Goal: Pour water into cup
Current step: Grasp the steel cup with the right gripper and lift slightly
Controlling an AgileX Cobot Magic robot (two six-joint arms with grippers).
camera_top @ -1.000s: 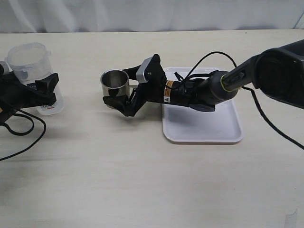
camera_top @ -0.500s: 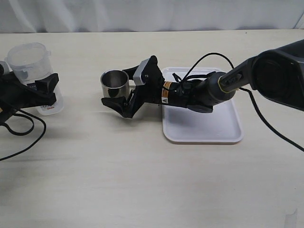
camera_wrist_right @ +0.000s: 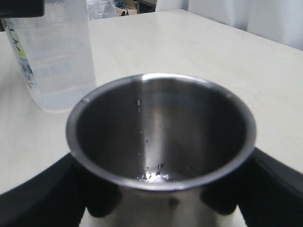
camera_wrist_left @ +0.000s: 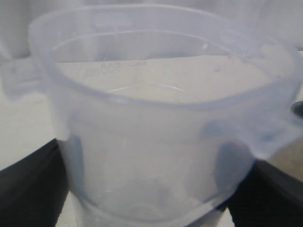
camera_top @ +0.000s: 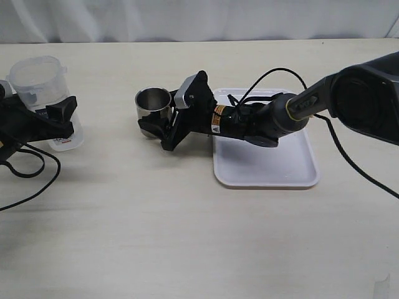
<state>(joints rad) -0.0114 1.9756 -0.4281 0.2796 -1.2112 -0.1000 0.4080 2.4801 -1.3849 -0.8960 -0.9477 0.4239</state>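
Cup (camera_top: 153, 101) in R hand (camera_top: 159, 121); jug (camera_top: 37, 78), L hand (camera_top: 53, 121).

The brushed-steel cup (camera_top: 153, 103) stands upright, only droplets (camera_wrist_right: 154, 176) inside; the clear plastic jug (camera_top: 38, 81) stands upright well apart.

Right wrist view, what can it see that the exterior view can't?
Only the right wrist view looks down into the cup and shows tiny water drops at its bottom. Only the exterior view shows the white tray and the long right arm. Both show the cup, the clear jug and the pale table.
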